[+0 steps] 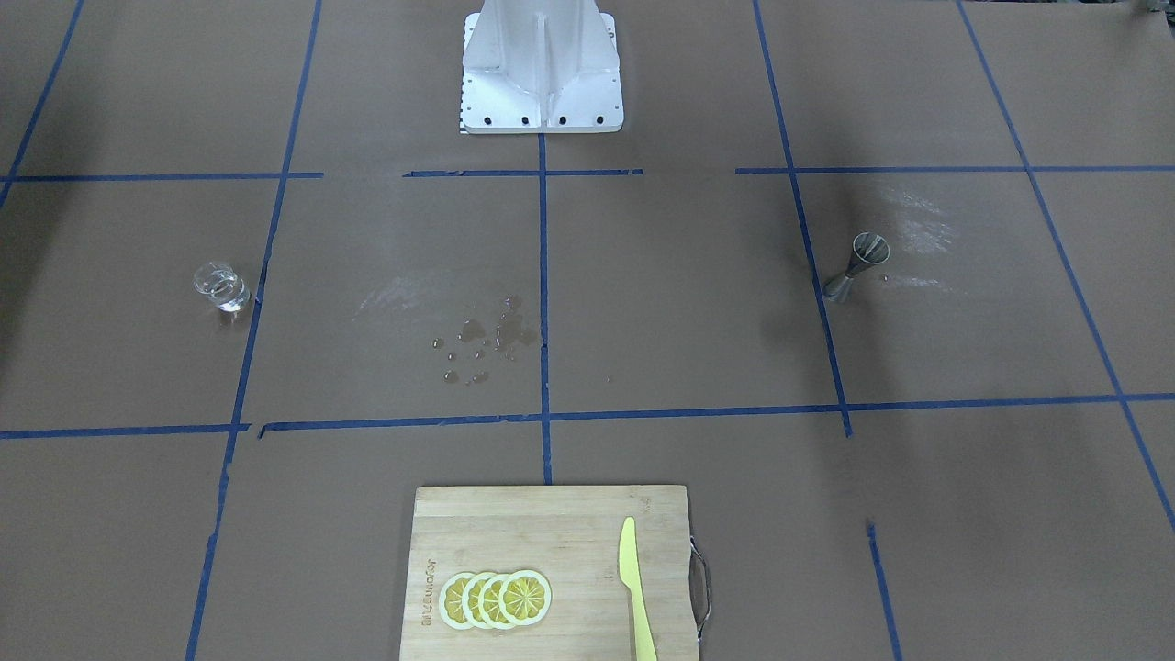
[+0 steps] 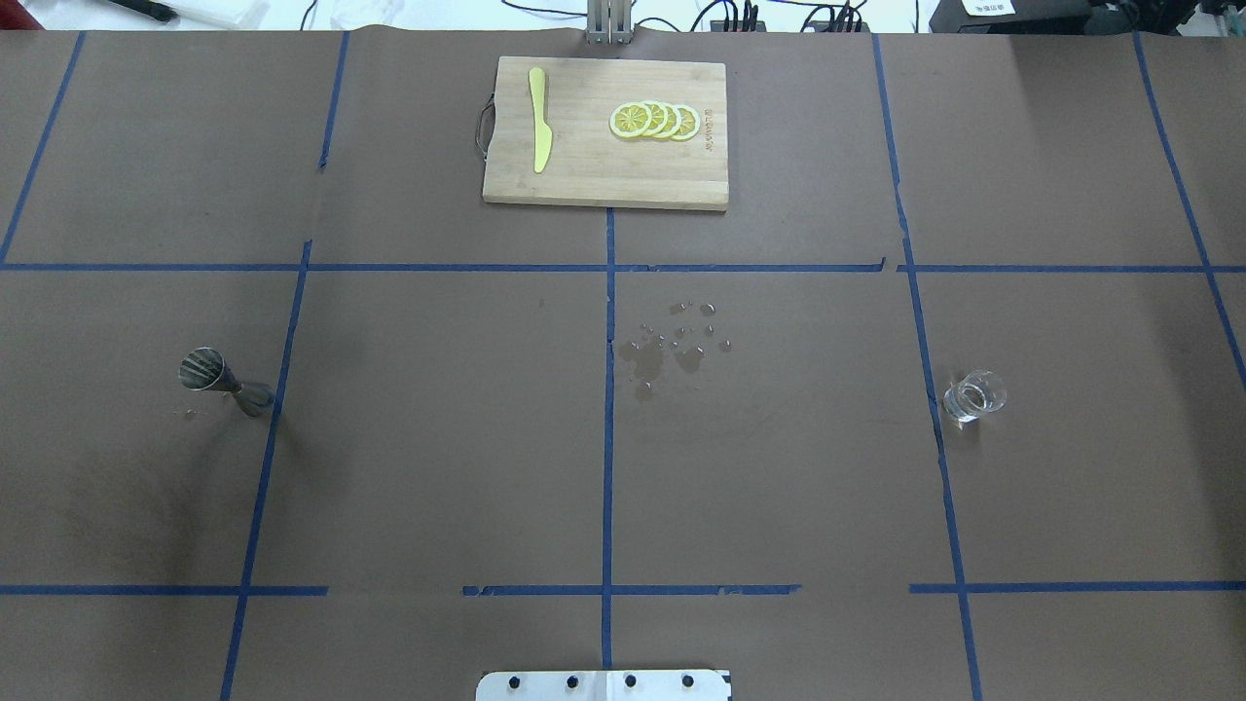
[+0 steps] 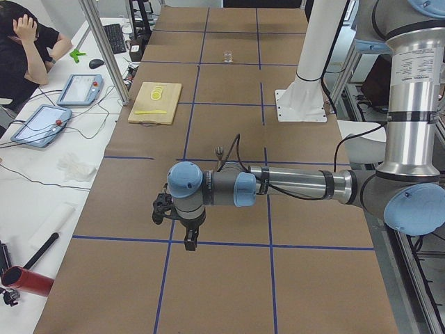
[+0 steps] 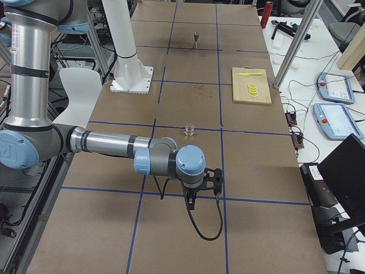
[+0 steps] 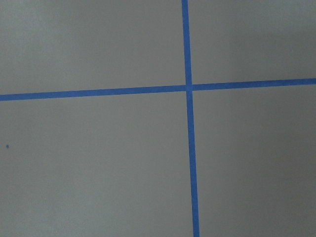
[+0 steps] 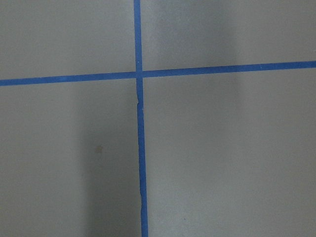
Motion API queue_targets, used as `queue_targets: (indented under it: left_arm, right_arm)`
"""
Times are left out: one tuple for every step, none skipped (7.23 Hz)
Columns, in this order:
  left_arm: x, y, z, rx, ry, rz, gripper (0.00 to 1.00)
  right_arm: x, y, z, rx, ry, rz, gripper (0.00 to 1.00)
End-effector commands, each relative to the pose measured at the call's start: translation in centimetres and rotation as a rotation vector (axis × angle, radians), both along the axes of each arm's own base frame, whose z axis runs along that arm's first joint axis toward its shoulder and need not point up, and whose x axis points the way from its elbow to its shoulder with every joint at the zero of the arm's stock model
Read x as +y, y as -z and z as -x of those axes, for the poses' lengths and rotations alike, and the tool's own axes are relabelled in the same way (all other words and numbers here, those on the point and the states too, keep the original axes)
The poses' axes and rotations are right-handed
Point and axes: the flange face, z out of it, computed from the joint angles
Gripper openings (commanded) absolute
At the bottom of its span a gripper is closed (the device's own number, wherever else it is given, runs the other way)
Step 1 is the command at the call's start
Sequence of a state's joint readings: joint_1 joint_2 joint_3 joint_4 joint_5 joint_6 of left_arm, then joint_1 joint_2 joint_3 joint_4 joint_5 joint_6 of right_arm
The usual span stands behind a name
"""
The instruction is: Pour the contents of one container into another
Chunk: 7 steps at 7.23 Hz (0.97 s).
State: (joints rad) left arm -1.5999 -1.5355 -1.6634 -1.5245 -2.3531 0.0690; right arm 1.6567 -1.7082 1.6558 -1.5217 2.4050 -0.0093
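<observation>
The glass [image 1: 221, 286] stood well to the robot's right and the jigger [image 1: 856, 266] well to its left. The left gripper [image 3: 189, 241] and right gripper [image 4: 191, 203] hung clear of both (I couldn't tell how their fingers were set). That slick glass might slip, and a nudged jigger might topple.

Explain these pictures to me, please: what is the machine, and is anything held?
This is a two-armed robot at a paper-covered table. Two cameras look down on it, two look along it from the ends, and two sit on the wrists, seeing only paper and blue tape. On the table stand a clear glass, a steel jigger and a cutting board with lemon slices and a yellow knife; some drops lie mid-table. The left gripper and right gripper hang over bare paper; nothing is held.
</observation>
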Motion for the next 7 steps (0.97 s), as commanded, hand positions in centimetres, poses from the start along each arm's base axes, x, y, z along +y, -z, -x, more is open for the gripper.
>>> queue_targets:
  left_arm:
    - [-0.3, 0.9, -0.1, -0.001, 0.003, -0.026, 1.00]
    - [-0.8, 3.3, 0.0, -0.005, 0.009, -0.080, 1.00]
    - [-1.0, 8.9, -0.2, -0.010, 0.057, -0.145, 1.00]
    - [-0.8, 14.8, -2.4, 0.000, 0.034, -0.244, 1.00]
    - [0.1, 19.3, -4.7, -0.014, 0.025, -0.308, 1.00]
    - [1.1, 22.7, -7.8, 0.016, 0.059, -0.283, 1.00]
    - [2.8, 26.1, -10.7, 0.047, 0.101, -0.252, 0.98]
  right_arm:
    - [-0.2, 0.4, 0.0, 0.000, -0.001, -0.007, 1.00]
    - [-0.2, 0.4, 0.0, 0.000, -0.001, -0.007, 1.00]
    - [-0.4, 0.8, -0.1, -0.002, -0.004, -0.015, 1.00]
    - [-0.3, 0.7, 0.0, -0.004, -0.002, -0.012, 1.00]
    - [-0.4, 0.8, 0.0, -0.004, -0.001, -0.016, 1.00]
    - [-0.9, 1.5, -0.1, -0.001, 0.000, -0.032, 1.00]
    - [-1.4, 2.8, 0.1, -0.002, 0.004, -0.056, 1.00]
